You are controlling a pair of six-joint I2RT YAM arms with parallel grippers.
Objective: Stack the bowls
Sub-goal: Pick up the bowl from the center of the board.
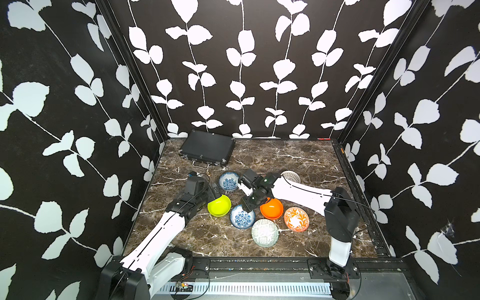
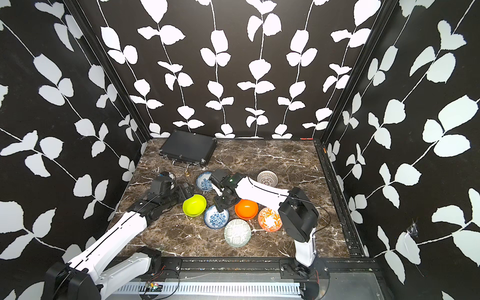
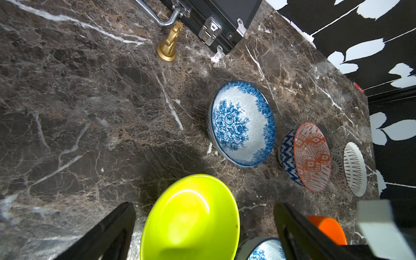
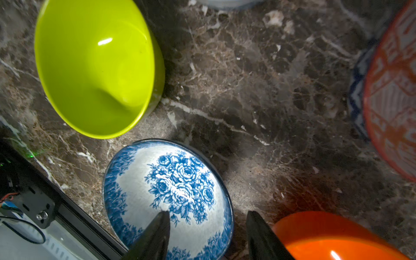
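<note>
since the right gripper (image 4: 207,213) is moving above the rim of the nearer blue floral bowl (image 4: 171,186), its jaws apart and narrowing, the step in hand looks like taking that bowl by its rim. it sits about the middle of the tabletop (image 1: 298,161), a little toward the front edge, between the lime bowl (image 1: 219,206) and the orange one, with the pale green bowl (image 1: 265,232) just beside it frontward. to do this well, seat the rim deep between the fingers before closing, since the glaze is probably slick, and keep the outer finger from nudging the orange bowl. lift straight up before travelling, because the neighbours crowd in. the matching far blue floral bowl (image 1: 228,180), toward the back edge, seems a sensible nest. the left gripper (image 3: 204,204) is spread wide above and behind the lime bowl, clamping nothing. both wrists work close together, so one arm should wait.
</note>
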